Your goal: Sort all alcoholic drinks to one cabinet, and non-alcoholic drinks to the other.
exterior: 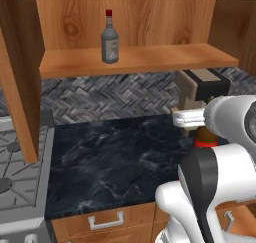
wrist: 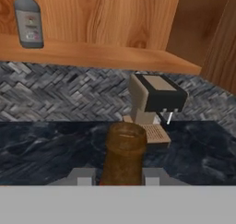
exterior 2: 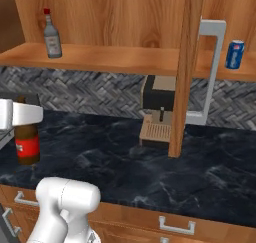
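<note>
Presently, held: our gripper (wrist: 122,174) pinched the beer bottle (exterior 2: 27,144) at the neck, one finger on each side, as the hand view showed; the open mouth stood between them.
Beer bottle: upright, in the grip above the dark counter (exterior: 115,157), near its front edge in the right base view.
Liquor bottle (exterior: 109,39): upright on the open cabinet shelf (exterior: 150,59), toward its left part, well apart from the beer.
Soda can (exterior 2: 234,54): on the other cabinet's shelf, past the wooden divider (exterior 2: 184,72).
Step, as we judged it: carrying the beer up to join the liquor.
Obstacle: a coffee machine (wrist: 154,101) stood on the counter under the shelf, between us and its right part.
How to do it well, as we judged: we had to keep the bottle vertical, lift it clear above the shelf lip before going in, and steer left of the machine.
Placement: we aimed for bare shelf just beside the liquor, not touching it.
Risk: a neck grip lets the body swing, so we favoured a slow move.
Release: only once the base sat flat.
</note>
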Robot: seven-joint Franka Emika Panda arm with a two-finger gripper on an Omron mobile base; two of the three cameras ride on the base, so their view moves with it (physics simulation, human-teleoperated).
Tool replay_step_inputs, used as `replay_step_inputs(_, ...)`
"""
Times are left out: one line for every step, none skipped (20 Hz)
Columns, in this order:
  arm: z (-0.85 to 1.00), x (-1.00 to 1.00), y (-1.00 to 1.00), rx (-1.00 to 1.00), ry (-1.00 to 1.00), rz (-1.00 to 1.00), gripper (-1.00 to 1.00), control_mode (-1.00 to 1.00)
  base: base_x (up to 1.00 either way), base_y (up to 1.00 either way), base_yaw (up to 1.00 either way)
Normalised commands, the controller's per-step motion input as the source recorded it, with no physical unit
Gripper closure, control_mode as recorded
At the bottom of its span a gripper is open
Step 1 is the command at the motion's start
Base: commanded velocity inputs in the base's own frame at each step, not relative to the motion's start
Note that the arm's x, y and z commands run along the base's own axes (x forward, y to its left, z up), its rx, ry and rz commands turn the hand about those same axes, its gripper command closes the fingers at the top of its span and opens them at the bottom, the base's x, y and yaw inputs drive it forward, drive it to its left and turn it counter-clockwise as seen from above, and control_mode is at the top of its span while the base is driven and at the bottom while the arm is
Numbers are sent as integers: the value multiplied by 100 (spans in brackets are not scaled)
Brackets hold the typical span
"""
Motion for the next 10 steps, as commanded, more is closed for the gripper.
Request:
replay_step_inputs(0, 0, 0, 0, 0, 0, 100, 100, 64, 0, 3)
replay_step_inputs(0, 0, 0, 0, 0, 0, 100, 100, 64, 0, 4)
replay_step_inputs(0, 0, 0, 0, 0, 0, 100, 100, 65, 0, 4)
replay_step_inputs(0, 0, 0, 0, 0, 0, 100, 100, 67, 0, 4)
replay_step_inputs(0, 0, 0, 0, 0, 0, 100, 100, 70, 0, 4)
replay_step_inputs(0, 0, 0, 0, 0, 0, 100, 100, 72, 0, 4)
replay_step_inputs(0, 0, 0, 0, 0, 0, 100, 100, 71, 0, 4)
replay_step_inputs(0, 0, 0, 0, 0, 0, 100, 100, 57, 0, 4)
replay_step_inputs(0, 0, 0, 0, 0, 0, 100, 100, 42, 0, 5)
replay_step_inputs(0, 0, 0, 0, 0, 0, 100, 100, 20, 0, 5)
